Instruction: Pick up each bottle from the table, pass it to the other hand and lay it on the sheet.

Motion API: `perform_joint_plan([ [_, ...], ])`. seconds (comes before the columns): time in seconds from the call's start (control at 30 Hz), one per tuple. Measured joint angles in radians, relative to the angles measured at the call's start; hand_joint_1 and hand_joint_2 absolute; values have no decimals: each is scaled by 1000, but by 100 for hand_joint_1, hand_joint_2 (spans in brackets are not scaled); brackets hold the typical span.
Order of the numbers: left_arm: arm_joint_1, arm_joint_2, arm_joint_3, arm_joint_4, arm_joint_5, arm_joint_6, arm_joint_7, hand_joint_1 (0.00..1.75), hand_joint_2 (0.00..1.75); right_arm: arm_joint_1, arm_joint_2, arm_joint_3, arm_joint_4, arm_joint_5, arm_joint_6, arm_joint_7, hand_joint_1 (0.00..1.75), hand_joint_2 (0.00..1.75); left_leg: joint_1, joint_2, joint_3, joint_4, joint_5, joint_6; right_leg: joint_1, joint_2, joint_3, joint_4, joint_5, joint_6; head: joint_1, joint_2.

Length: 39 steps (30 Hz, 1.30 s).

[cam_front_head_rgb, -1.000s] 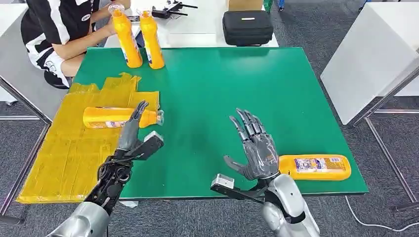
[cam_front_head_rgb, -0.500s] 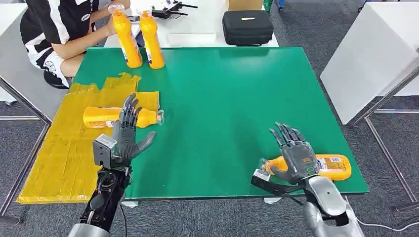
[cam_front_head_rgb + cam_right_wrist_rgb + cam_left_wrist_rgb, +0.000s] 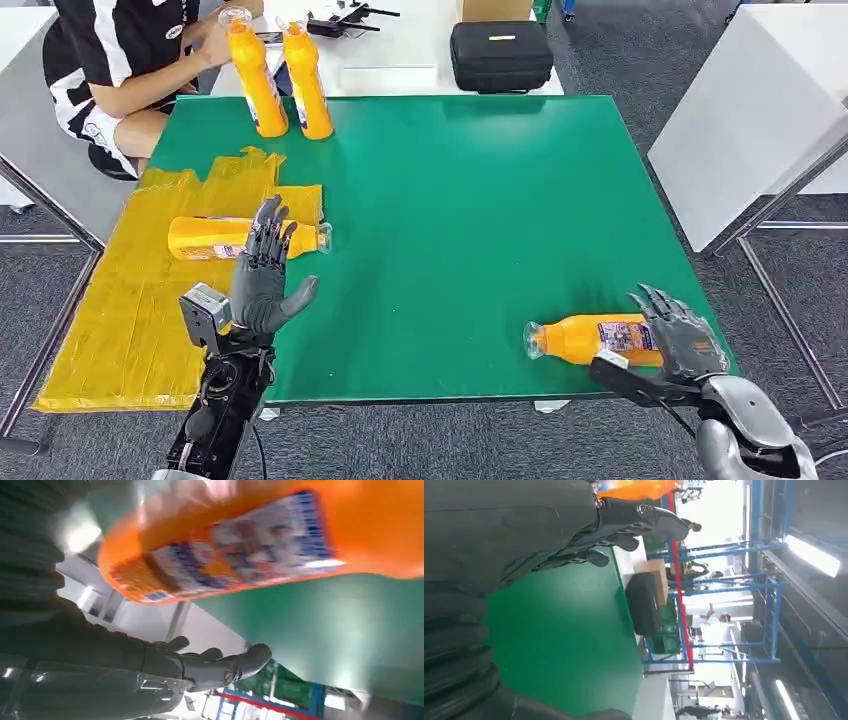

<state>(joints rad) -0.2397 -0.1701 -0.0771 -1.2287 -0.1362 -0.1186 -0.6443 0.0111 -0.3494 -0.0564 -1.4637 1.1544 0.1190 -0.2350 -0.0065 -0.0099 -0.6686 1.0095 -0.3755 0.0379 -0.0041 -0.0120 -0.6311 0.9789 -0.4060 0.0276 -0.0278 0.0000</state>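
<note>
The green table (image 3: pixel 480 200) is the landmark, and it lies as it did a second ago. The yellow sheet (image 3: pixel 120 300) covers its left side and hangs over the near left edge, unchanged. One bottle on the sheet (image 3: pixel 215 238) lies on its side where it lay before, cap toward the table's middle. Two upright bottles (image 3: pixel 280 80) stand at the table's far left corner, beside a seated person (image 3: pixel 110 60).

The right hand (image 3: pixel 682 340) has travelled from the table's near middle out to its near right corner. It now sits at the base end of the lying bottle (image 3: pixel 595 338), fingers spread and curving beside it; the right wrist view shows the fingers (image 3: pixel 220 665) apart from the orange body, so it grips nothing.

The left hand (image 3: pixel 262 280) has turned and risen slightly over the table's near left edge, next to the sheet, fingers spread upward, holding nothing.
</note>
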Motion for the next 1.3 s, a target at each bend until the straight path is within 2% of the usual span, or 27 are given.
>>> perform_joint_plan([
  [0.4,-2,-4,-27,-3,3,2,7,0,175,9,-57,-61,81,-14,21,0,0,175,0,0,0,0,0,0,0,0,0,0,0,0,0,0],
  [1.3,-6,-5,-37,-1,3,2,8,0,175,-12,-68,-61,136,-8,19,7,0,175,0,0,0,0,0,1,0,0,0,0,0,0,0,0],
])
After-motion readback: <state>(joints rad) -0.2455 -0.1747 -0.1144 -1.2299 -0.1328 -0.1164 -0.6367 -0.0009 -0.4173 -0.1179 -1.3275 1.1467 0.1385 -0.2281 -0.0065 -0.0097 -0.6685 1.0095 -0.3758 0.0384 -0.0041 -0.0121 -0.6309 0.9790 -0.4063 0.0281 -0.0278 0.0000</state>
